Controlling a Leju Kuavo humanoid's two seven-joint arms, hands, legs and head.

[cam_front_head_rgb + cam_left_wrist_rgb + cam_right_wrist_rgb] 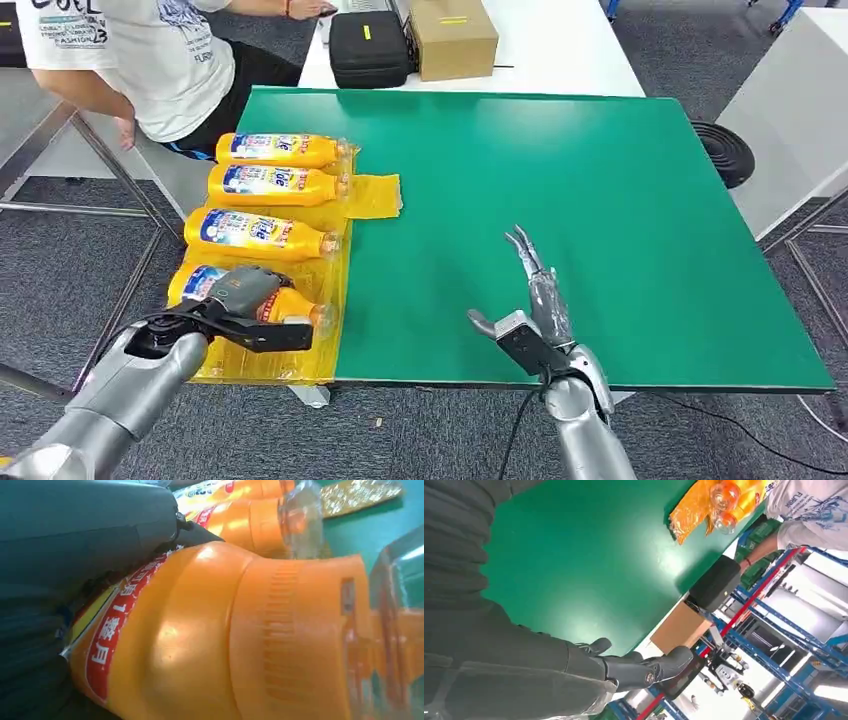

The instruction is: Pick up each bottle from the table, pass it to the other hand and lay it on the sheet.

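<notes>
Several orange bottles lie side by side on a yellow sheet (372,195) along the left edge of the green table (560,180). My left hand (240,290) wraps over the nearest bottle (292,305), which lies on the sheet by the table's front edge. Close up, that bottle (200,645) shows its orange cap and red label, with my dark fingers (75,535) around its body. The other bottles (255,230) lie beyond it. My right hand (535,290) hovers open over the bare green top near the front edge, fingers straight, nothing in it.
A person in a white T-shirt (150,50) sits at the far left corner of the table. A black case (368,45) and a cardboard box (452,35) stand on the white table behind. A black round object (722,150) lies on the floor at right.
</notes>
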